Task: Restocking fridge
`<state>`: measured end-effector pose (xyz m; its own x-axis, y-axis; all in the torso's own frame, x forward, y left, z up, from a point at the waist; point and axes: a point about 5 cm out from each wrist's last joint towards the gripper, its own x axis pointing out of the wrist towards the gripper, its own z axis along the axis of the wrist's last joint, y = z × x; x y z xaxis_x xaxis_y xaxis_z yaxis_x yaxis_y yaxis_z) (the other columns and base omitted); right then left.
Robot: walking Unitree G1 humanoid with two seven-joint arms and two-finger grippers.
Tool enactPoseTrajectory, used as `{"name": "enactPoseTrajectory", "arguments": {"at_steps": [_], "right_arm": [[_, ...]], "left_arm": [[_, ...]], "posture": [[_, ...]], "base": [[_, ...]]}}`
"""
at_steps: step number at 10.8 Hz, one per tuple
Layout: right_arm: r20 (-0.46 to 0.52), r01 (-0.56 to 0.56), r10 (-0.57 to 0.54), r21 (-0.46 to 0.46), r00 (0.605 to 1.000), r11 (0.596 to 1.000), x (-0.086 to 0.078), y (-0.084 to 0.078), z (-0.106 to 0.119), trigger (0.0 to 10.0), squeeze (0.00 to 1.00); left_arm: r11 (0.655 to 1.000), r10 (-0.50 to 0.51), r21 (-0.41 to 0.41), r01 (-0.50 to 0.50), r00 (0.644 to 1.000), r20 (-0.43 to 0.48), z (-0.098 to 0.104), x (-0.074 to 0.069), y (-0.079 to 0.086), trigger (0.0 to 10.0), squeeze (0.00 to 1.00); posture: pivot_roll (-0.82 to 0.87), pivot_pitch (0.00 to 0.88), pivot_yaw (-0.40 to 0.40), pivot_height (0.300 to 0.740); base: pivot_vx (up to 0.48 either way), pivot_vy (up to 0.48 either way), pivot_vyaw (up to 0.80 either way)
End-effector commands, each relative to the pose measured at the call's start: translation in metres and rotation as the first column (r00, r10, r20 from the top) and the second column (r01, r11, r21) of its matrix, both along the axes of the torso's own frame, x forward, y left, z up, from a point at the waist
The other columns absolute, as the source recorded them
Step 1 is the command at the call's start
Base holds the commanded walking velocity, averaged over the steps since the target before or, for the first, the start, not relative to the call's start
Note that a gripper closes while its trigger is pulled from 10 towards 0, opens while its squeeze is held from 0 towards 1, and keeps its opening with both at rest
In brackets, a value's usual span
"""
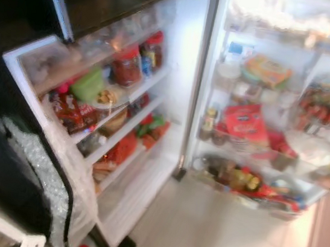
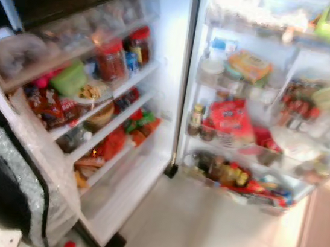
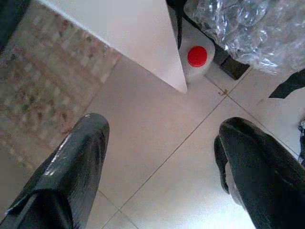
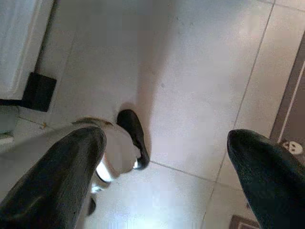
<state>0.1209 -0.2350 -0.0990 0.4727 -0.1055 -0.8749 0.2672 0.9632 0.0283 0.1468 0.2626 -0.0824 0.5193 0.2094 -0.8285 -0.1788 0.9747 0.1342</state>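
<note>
I've got the white open fridge ahead, packed | left gripper and right gripper fingers apart, empty, over floor | red-capped white plastic jug near-left by the door: likely heavy, slick; I'd grip its neck.

Both eye views were blurred, so the labels on the red-lidded jars in the fridge door could not be read. Packets on the inner shelves smeared together, and the top shelf was washed out by glare. A red-capped bottle on the floor stood partly hidden behind a white panel. A dark shoe-like shape lay half behind one finger.
</note>
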Motion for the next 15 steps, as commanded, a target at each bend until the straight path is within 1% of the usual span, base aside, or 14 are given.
{"name": "enactPoseTrajectory", "arguments": {"at_steps": [1,2,4,5,7,8,10,13,15], "right_arm": [[0.014,-0.009,0.009,0.001,1.000,1.000,0.005,0.002,0.001,10.0,0.00],[0.014,-0.012,0.012,0.003,1.000,1.000,0.005,0.003,0.001,10.0,0.00],[0.013,-0.024,0.024,0.005,1.000,1.000,0.006,0.003,0.001,10.0,0.00],[0.013,-0.021,0.021,0.006,1.000,1.000,0.006,0.003,0.001,10.0,0.00],[0.012,-0.022,0.022,0.006,1.000,1.000,0.006,0.003,0.001,10.0,0.00],[0.012,-0.024,0.024,0.005,1.000,1.000,0.006,0.002,0.001,10.0,0.00],[0.012,-0.022,0.022,0.006,1.000,1.000,0.006,0.002,0.001,10.0,0.00],[0.013,-0.023,0.023,0.004,1.000,1.000,0.006,0.002,0.001,10.0,0.00],[0.013,-0.022,0.022,0.001,1.000,1.000,0.006,0.002,0.002,10.0,0.00]], "left_arm": [[0.999,0.025,0.021,-0.025,1.000,-0.005,0.002,-0.001,0.008,10.0,0.00],[0.999,0.038,0.015,-0.038,0.999,-0.005,0.002,-0.002,0.008,10.0,0.00],[0.997,0.079,0.009,-0.079,0.997,-0.022,-0.001,-0.011,0.011,10.0,0.00],[0.997,0.073,0.012,-0.072,0.997,-0.034,-0.002,-0.016,0.011,10.0,0.00],[0.997,0.077,0.015,-0.076,0.996,-0.040,-0.003,-0.020,0.012,10.0,0.00],[0.996,0.094,0.008,-0.094,0.995,-0.045,-0.004,-0.023,0.012,10.0,0.00],[0.994,0.107,-0.008,-0.108,0.993,-0.044,-0.005,-0.025,0.011,10.0,0.00],[0.994,0.105,-0.012,-0.105,0.994,-0.036,-0.005,-0.023,0.009,10.0,0.00],[0.995,0.099,-0.006,-0.099,0.994,-0.040,-0.005,-0.023,0.009,10.0,0.00]], "posture": [[-0.19,0.000,0.091,0.740],[-0.18,0.000,0.089,0.740],[-0.18,0.000,0.084,0.740],[-0.18,0.000,0.082,0.740],[-0.18,0.000,0.082,0.740],[-0.17,0.000,0.081,0.740],[-0.18,0.000,0.080,0.740],[-0.18,0.000,0.078,0.740],[-0.18,0.000,0.079,0.740]], "base": [[0.000,0.000,0.00],[0.000,0.000,0.00],[0.000,0.000,0.00],[0.000,0.000,0.00],[0.000,-0.317,0.00],[0.000,0.000,0.00],[0.000,0.000,0.00],[-0.361,0.000,0.00],[0.000,0.000,0.00]]}}
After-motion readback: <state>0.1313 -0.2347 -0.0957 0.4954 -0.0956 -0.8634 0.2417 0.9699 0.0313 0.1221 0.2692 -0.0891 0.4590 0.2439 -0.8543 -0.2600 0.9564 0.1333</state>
